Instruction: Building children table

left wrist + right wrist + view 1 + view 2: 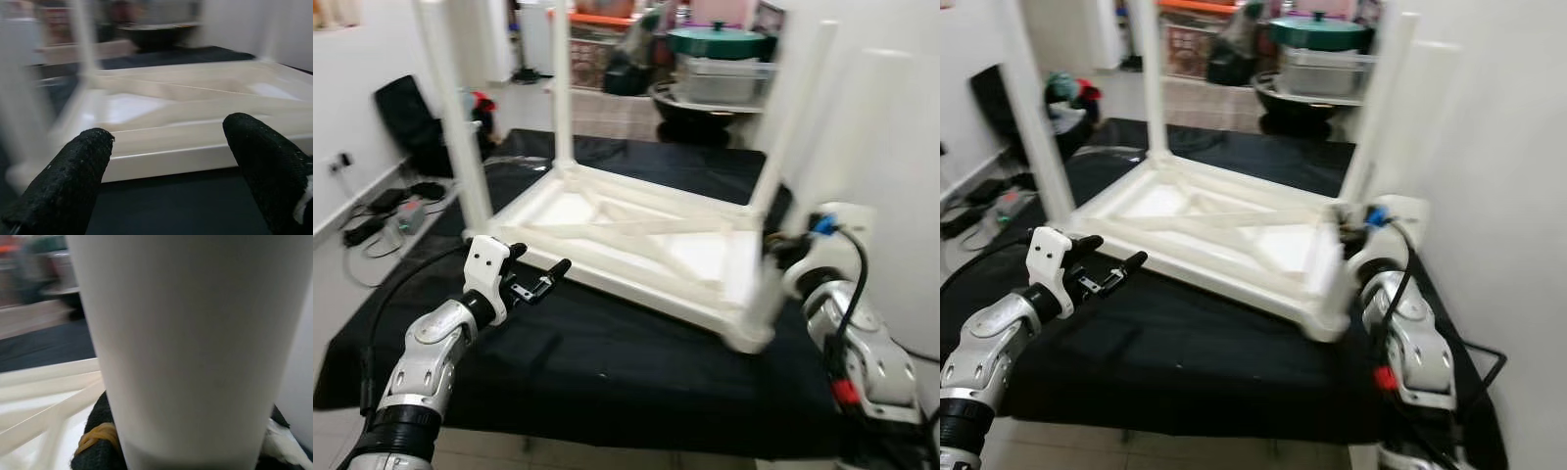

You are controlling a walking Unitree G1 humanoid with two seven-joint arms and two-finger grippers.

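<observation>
White plastic kids' table (636,245) upside down on black-covered desk (607,362), top face down, ribbed underside with diagonal braces facing up. Round white legs stand upright from corners: far-left leg (560,78), near-left leg (455,117), far-right leg (793,117), near-right leg (862,137) large and blurred close to camera.

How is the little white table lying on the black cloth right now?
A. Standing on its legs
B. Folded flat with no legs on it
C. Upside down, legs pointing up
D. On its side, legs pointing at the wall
C: the white table rests top-down on the black cloth, its ribbed underside showing and its legs rising upward; the right hand is at the near right leg.
</observation>
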